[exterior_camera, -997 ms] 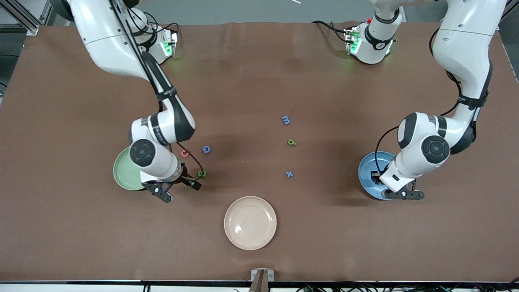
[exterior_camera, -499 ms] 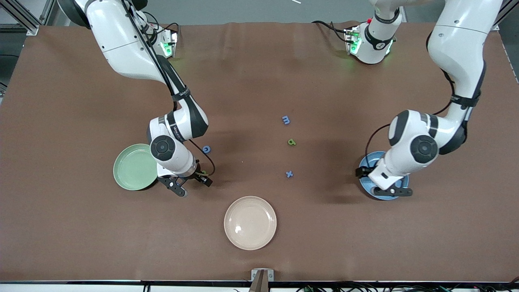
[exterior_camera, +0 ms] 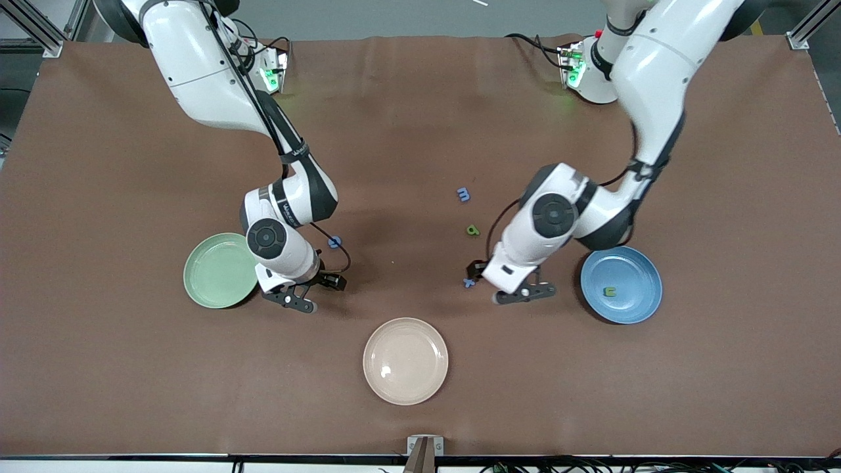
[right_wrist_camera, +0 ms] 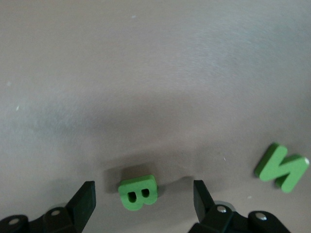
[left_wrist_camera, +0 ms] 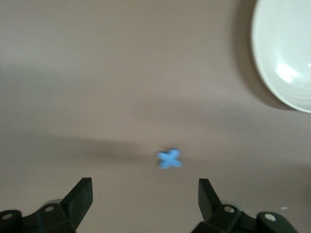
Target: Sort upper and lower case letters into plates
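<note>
The mint green plate (exterior_camera: 220,270) lies toward the right arm's end and holds nothing. The blue plate (exterior_camera: 621,284) lies toward the left arm's end with a small green letter (exterior_camera: 610,291) in it. My right gripper (exterior_camera: 312,292) (right_wrist_camera: 144,190) stands open beside the mint plate, over a green B (right_wrist_camera: 138,192) that sits between its fingers and touches neither. A green N (right_wrist_camera: 282,167) lies close by. My left gripper (exterior_camera: 499,282) (left_wrist_camera: 144,187) is open over the table with the blue x (left_wrist_camera: 169,158) (exterior_camera: 468,283) just ahead of its fingertips.
A cream plate (exterior_camera: 405,360) (left_wrist_camera: 286,53) sits nearest the front camera, mid-table. A blue m (exterior_camera: 464,194) and a green letter (exterior_camera: 472,230) lie farther from the camera than the x. A blue letter (exterior_camera: 335,242) shows beside the right arm.
The left arm swung from over the blue plate to the blue x and opened; a green letter now shows in the plate. The right gripper lowered over the B.
</note>
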Controlling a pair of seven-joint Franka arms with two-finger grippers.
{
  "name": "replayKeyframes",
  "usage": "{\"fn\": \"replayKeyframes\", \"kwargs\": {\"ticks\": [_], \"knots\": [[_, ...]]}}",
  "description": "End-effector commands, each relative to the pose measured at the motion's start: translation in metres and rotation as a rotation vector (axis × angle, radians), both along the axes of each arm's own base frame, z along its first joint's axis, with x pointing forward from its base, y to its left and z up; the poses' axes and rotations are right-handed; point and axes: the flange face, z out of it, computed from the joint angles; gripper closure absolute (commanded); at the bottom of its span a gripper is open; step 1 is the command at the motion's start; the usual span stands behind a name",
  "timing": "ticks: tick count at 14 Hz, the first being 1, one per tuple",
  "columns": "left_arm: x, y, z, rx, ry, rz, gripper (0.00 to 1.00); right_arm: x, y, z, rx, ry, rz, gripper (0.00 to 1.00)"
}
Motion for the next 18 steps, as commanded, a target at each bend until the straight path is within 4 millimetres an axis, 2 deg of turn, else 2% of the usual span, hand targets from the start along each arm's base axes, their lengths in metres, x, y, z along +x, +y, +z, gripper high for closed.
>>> {"fn": "replayKeyframes", "kwargs": {"ticks": [1,3,4,6,9,11,15,16,17,18], "knots": [[0.010,-0.026,-0.026,0.030,0.000,0.060,0.07,-0.009,0.002,-0.001,-0.003,-0.002,0.134,0.20],[0.001,-0.039,-0.044,0.074,-0.002,0.067,0.17,-0.012,0.008,-0.002,-0.002,-0.004,0.152,0.27],[-0.001,-0.042,-0.053,0.093,-0.003,0.101,0.18,-0.015,0.015,-0.002,-0.002,-0.004,0.165,0.31],[-0.005,-0.043,-0.068,0.113,0.007,0.124,0.24,-0.015,0.015,-0.002,-0.003,-0.006,0.165,0.38],[-0.007,-0.045,-0.071,0.119,0.011,0.133,0.37,-0.014,0.014,-0.002,-0.003,-0.007,0.166,0.41],[-0.009,-0.045,-0.078,0.125,0.019,0.137,0.45,-0.012,0.010,-0.004,-0.003,-0.010,0.180,0.46],[-0.010,-0.045,-0.085,0.129,0.027,0.136,0.47,-0.006,0.000,-0.003,-0.001,-0.018,0.190,0.53],[-0.010,-0.045,-0.085,0.130,0.026,0.135,0.54,-0.006,-0.001,-0.003,-0.001,-0.018,0.201,0.59],[-0.010,-0.044,-0.084,0.131,0.029,0.139,0.68,-0.005,-0.003,-0.003,-0.001,-0.017,0.207,0.71],[-0.009,-0.043,-0.084,0.132,0.031,0.144,0.90,-0.004,-0.007,-0.002,-0.001,-0.014,0.203,0.89]]}}
